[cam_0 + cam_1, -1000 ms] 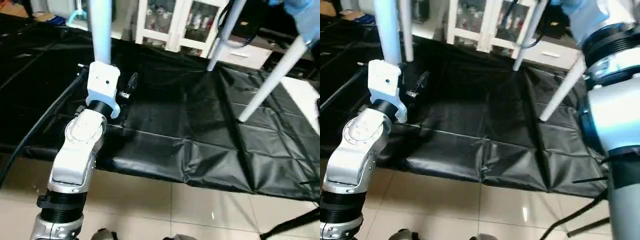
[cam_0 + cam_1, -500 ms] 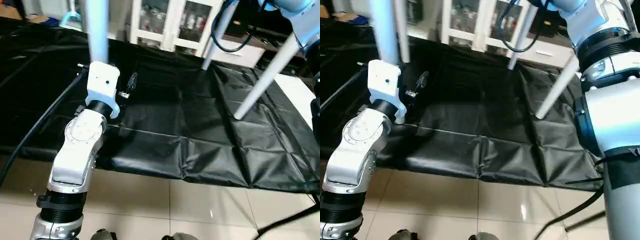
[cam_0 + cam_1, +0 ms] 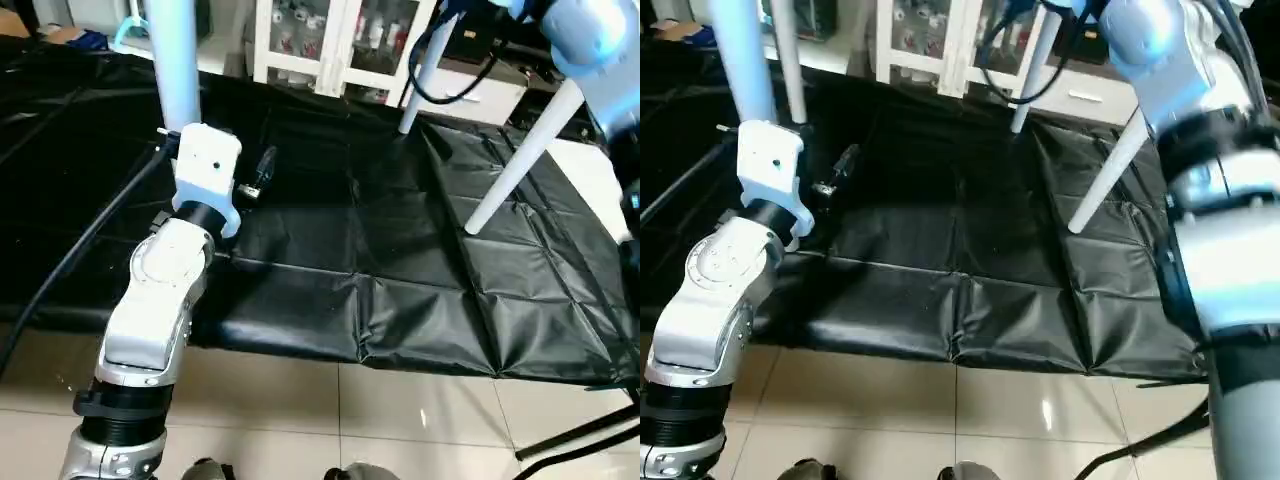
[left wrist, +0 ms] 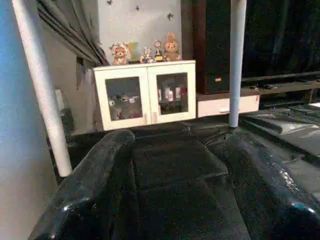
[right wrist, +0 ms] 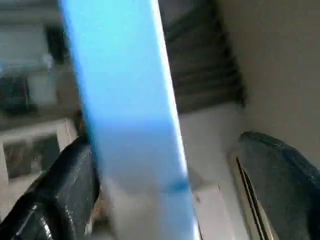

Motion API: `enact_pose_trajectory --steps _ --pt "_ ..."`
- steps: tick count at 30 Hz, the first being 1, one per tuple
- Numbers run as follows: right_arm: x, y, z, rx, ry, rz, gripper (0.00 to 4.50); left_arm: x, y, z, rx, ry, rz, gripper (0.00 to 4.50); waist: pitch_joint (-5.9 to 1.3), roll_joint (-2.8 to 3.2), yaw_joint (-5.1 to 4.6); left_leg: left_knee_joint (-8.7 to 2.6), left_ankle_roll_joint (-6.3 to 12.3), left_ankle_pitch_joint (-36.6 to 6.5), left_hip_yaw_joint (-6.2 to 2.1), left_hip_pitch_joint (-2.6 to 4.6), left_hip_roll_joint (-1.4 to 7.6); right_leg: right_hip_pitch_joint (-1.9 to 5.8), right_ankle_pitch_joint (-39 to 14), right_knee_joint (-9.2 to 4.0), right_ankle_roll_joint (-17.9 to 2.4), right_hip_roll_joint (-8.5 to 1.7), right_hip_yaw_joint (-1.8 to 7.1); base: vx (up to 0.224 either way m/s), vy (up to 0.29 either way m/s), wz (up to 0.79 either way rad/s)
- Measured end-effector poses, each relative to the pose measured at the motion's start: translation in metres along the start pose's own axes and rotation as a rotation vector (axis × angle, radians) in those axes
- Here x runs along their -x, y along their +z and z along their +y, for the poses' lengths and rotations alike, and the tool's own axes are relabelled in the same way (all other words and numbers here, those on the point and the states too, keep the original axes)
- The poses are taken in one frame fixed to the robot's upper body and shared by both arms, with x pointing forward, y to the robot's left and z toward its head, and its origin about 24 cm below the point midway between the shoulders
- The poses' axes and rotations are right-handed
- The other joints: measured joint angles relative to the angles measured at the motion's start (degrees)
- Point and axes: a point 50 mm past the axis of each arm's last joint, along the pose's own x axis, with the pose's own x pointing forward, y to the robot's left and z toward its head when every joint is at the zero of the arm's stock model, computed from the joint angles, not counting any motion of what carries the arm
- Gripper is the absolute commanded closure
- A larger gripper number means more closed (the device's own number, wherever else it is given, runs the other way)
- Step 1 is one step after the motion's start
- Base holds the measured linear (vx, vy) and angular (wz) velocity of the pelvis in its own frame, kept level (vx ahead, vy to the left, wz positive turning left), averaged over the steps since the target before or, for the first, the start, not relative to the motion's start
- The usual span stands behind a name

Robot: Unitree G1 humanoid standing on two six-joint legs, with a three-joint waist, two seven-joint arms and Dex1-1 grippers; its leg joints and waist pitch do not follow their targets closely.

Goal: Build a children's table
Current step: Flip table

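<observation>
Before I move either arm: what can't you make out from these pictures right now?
- Tabletop: cut off by the top edge in both eye views; the legs run up out of frame, so their seating in the sockets is unseen.
- Right gripper: its wrist view is blurred, so contact between its fingers and the leg between them is unclear.
- Left gripper: the wrist housing hides part of it in the eye views.

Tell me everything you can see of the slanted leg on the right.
The leg is a plain white tube, plastic by the look, narrowing toward its lower end. It leans steeply. Its upper end passes behind the right arm, and its lower tip sits on the black cover, apparently touching it. Its visible length is bare.
</observation>
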Motion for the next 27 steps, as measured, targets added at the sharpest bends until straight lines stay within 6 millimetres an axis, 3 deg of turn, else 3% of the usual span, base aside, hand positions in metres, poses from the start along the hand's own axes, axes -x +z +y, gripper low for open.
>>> enact_pose_trajectory --steps 9,12,13,16,18,21,24,27 --pt "0.023 0.042 0.009 -0.069 -0.028 -0.341 0.11 -0.001 0.0 -0.002 -0.001 -0.014 0.001 1.25 -0.03 0.43 0.03 -0.02 0.0 0.0 -0.02 0.45 0.01 0.37 -0.02 -0.04 0.34 0.01 -0.01 0.0 0.0 0.0" --pt "0.043 0.055 0.036 -0.235 -0.006 -0.425 0.11 -0.001 0.0 -0.002 -0.001 -0.022 0.0 1.25 -0.1 0.47 -0.08 -0.03 0.0 -0.01 -0.03 0.88 -0.02 0.53 -0.06 -0.09 0.4 0.0 0.0 0.0 0.0 0.0" --pt "0.052 0.053 0.052 -0.408 -0.013 -0.383 0.11 -0.001 0.0 -0.003 0.006 -0.026 -0.002 1.25 -0.11 0.45 -0.16 -0.03 0.0 -0.01 -0.11 0.94 -0.01 0.54 -0.06 -0.18 0.4 0.04 -0.01 0.0 0.0 0.0" --pt "0.067 0.038 0.086 -0.677 0.043 -0.221 0.11 -0.001 0.001 -0.006 0.027 -0.043 -0.007 1.25 0.01 0.82 -0.17 -0.02 0.0 -0.01 -0.13 0.77 -0.13 0.42 0.02 -0.29 0.28 -0.06 -0.01 0.0 0.0 0.0" --pt "0.074 0.028 0.093 -0.785 0.037 -0.147 0.11 -0.001 0.001 -0.006 0.03 -0.044 -0.007 1.25 0.02 0.89 -0.27 -0.02 -0.01 -0.01 -0.15 0.87 -0.13 0.4 0.06 -0.34 0.22 -0.06 -0.03 0.0 0.0 0.0" --pt "0.078 0.013 0.103 -1.124 -0.024 -0.019 0.11 -0.002 0.002 -0.007 0.031 -0.054 -0.012 1.25 0.0 1.1 -0.59 -0.02 -0.01 -0.01 -0.44 1.06 -0.13 0.41 0.05 -0.53 0.22 -0.03 -0.24 0.0 0.0 0.0" --pt "0.078 -0.002 0.102 -1.41 -0.17 0.015 0.03 -0.003 0.005 -0.009 0.038 -0.064 -0.024 1.25 0.34 1.9 -1.04 -0.07 -0.01 -0.01 -0.78 1.0 -0.15 0.39 0.05 -1.19 0.22 -0.08 -0.73 -0.045 0.019 -0.11" --pt "0.074 -0.015 0.079 -1.626 -0.295 -0.086 0.03 -0.005 0.007 -0.01 0.044 -0.073 -0.035 1.25 0.46 2.43 -1.81 -0.07 -0.01 -0.01 -1.07 1.06 -0.13 0.55 0.06 -1.73 0.19 -0.23 -1.5 -0.038 0.017 -0.07"
